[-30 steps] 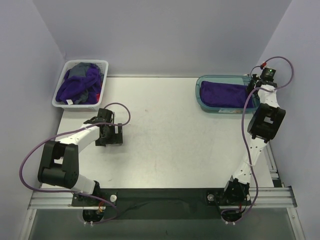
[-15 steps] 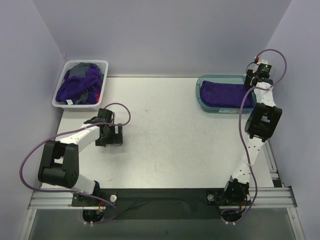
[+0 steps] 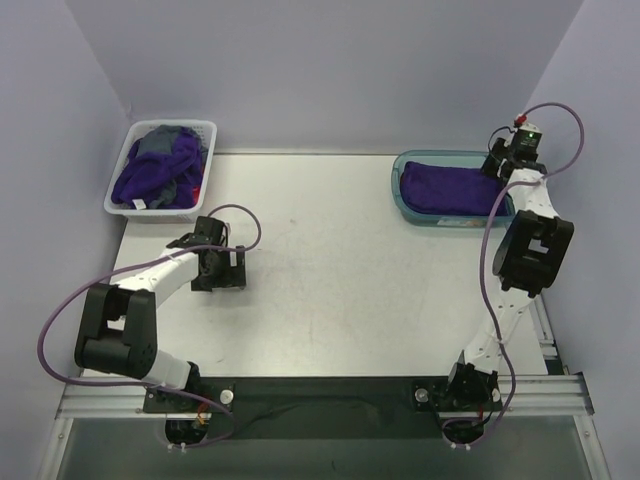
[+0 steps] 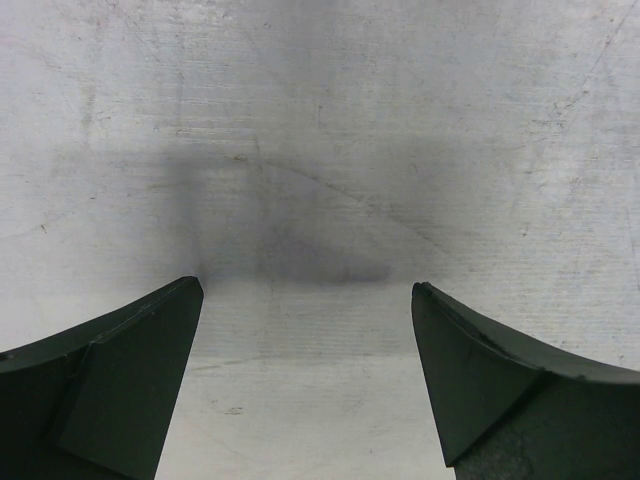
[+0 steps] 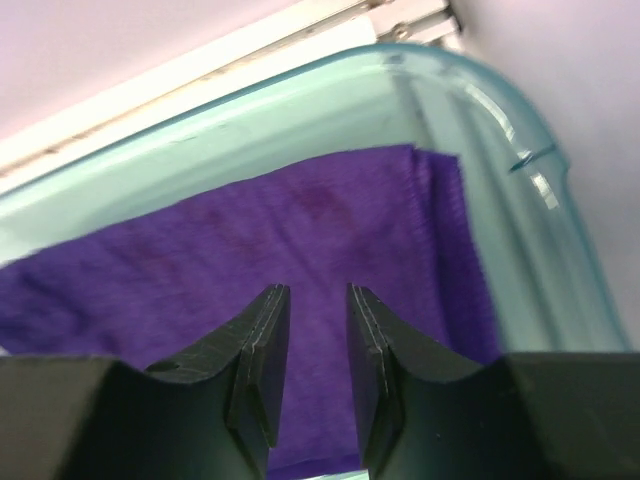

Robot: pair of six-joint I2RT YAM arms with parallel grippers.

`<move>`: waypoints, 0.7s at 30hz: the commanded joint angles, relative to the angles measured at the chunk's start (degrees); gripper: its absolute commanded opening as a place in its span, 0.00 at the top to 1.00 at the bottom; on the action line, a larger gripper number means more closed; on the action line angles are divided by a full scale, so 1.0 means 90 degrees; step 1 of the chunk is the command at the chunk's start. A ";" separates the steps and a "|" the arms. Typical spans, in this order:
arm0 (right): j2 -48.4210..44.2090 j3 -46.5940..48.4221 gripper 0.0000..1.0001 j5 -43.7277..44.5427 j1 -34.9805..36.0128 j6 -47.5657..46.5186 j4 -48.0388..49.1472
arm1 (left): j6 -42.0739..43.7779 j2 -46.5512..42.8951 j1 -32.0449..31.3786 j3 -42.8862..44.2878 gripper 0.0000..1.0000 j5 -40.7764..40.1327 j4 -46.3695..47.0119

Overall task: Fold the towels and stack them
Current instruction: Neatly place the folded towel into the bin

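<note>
Right gripper (image 5: 318, 296), dark fingers a sliver apart and holding nothing, sits right over the fuzzy purple towel (image 5: 300, 220) lying flat in the glossy teal tray (image 5: 525, 240), left gripper (image 4: 308, 292) gapes wide over the scuffed table (image 4: 320, 120), and further off, upper left, the other towels (image 3: 160, 178) are a crumpled heap in the white basket (image 3: 175, 123), hard to tell apart.

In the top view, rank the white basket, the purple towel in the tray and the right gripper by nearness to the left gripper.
From the left gripper:
1. white basket, far-left corner.
2. purple towel, in the teal tray, far right.
3. right gripper, over the tray's right end.
</note>
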 commanded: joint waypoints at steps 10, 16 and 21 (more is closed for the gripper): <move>-0.0075 -0.0992 0.72 -0.0353 -0.0608 0.2316 0.0275 | 0.0038 -0.0469 0.0026 0.0180 0.02 0.0103 0.0152; -0.0113 -0.0729 0.69 0.0115 -0.0746 0.2025 0.0013 | 0.0038 -0.0430 0.0026 0.0199 0.03 0.0112 0.0152; -0.0531 -0.0630 0.63 0.0086 -0.0649 0.1732 -0.0115 | 0.0038 -0.0527 0.0026 0.0209 0.03 0.0161 0.0142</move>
